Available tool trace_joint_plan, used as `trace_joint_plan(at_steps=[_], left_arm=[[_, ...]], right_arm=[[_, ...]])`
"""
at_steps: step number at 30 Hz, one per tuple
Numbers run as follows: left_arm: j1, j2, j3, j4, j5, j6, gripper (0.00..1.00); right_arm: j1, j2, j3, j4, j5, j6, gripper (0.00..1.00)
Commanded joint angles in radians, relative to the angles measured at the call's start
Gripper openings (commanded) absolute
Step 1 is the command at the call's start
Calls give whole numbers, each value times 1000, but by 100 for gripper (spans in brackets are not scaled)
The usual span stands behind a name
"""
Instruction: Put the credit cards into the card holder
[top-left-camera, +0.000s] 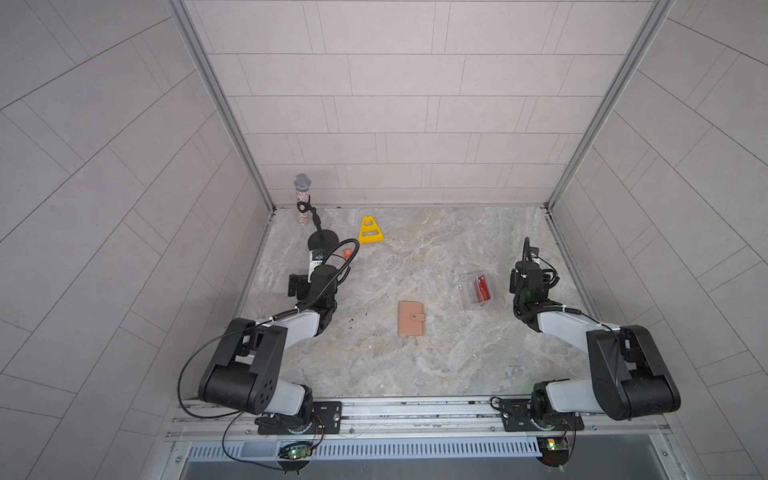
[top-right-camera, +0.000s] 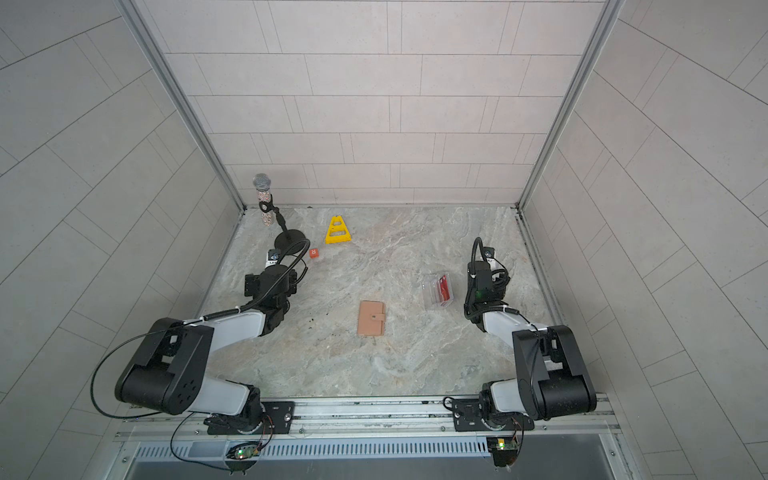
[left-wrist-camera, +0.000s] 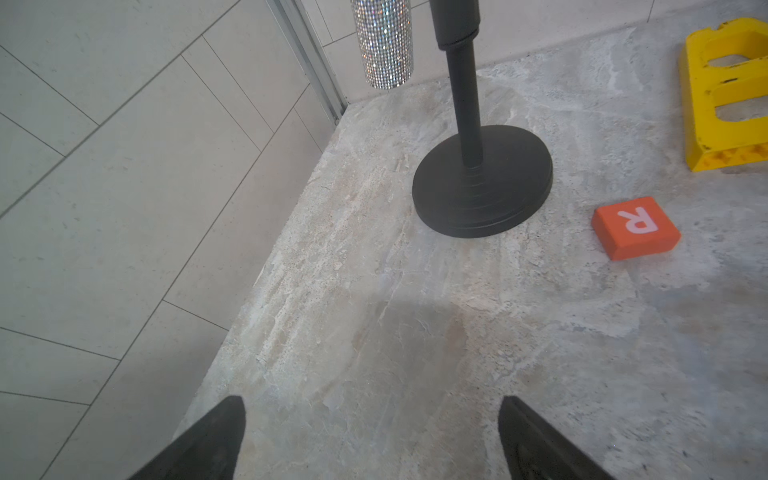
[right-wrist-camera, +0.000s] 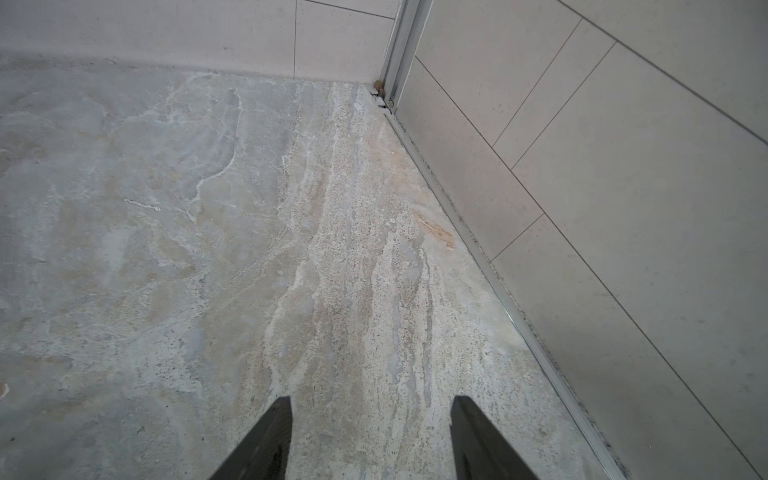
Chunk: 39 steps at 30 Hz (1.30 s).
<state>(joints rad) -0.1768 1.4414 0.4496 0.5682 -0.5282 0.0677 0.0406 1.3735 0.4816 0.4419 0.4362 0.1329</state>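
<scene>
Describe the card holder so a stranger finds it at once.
Look at the marble table. Near its middle, left of the clear box with red cards, lies the card holder. Only it is flat, tan-pink and closed with a snap tab.

Light: bright, even and diffuse in all views; no source shows.
Shadows: faint and soft; a grey patch on the worktop (left-wrist-camera: 415, 328), lower centre of the left wrist view.
Glare: pinpoint sparkles on the rhinestone handle (left-wrist-camera: 384, 45), upper centre.
Distortion: wall tiles (top-left-camera: 83, 199) bow toward the frame edges in both top views.
Focus: left gripper (left-wrist-camera: 371, 401) and right gripper (right-wrist-camera: 371, 399), at the bottom edges, dark and soft-edged; worktop texture sharp.
</scene>
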Motion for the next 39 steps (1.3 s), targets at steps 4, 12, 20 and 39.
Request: trace_joint_plan(at_steps=[4, 12, 20, 39], left_arm=[[140, 0, -150, 429, 355, -95, 100], [169, 143, -151, 570, 429, -101, 100], [166, 142, -67, 374, 345, -118, 100], [165, 141, -69, 381, 359, -115, 100]], right_arm=[[-51, 3, -117, 315, -210, 2, 63], [-54, 99, -153, 489, -305, -36, 65], [-46, 179, -129, 516, -329, -66, 92], [-35, 200, -144, 580, -307, -75, 100]])
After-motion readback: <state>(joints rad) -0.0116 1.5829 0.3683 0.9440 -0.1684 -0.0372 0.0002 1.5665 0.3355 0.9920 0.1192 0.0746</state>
